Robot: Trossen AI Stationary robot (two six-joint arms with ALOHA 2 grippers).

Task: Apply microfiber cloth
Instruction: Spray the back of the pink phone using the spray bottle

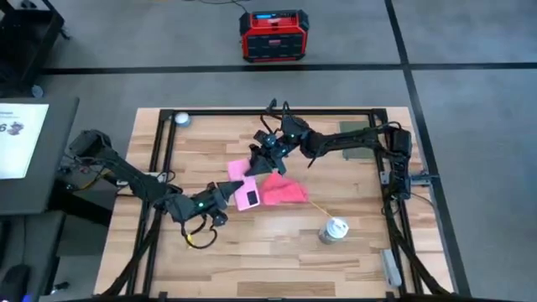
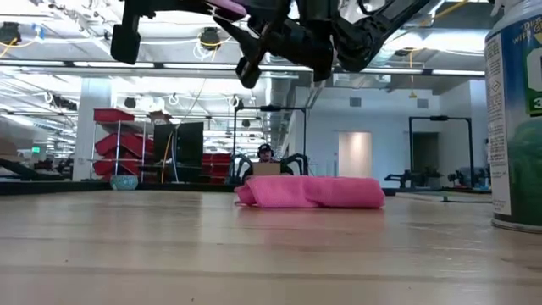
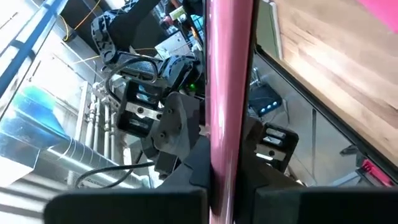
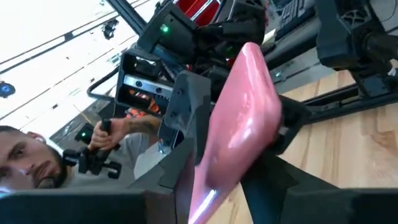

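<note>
Both grippers, left [image 1: 237, 194] and right [image 1: 256, 170], pinch your rigid pale-pink phone [image 1: 245, 184] mid-frame; the crumpled reddish-pink microfiber cloth [image 1: 284, 190] (untouched) lies right of it.

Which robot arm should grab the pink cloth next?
Probably right. The left gripper and right gripper both clamp the raised phone, but the microfiber cloth lies on the table on the right arm's side.

Grey floor [image 1: 470, 126], red storage racks [image 2: 118, 140], bright ceiling lights [image 2: 212, 38]
</note>
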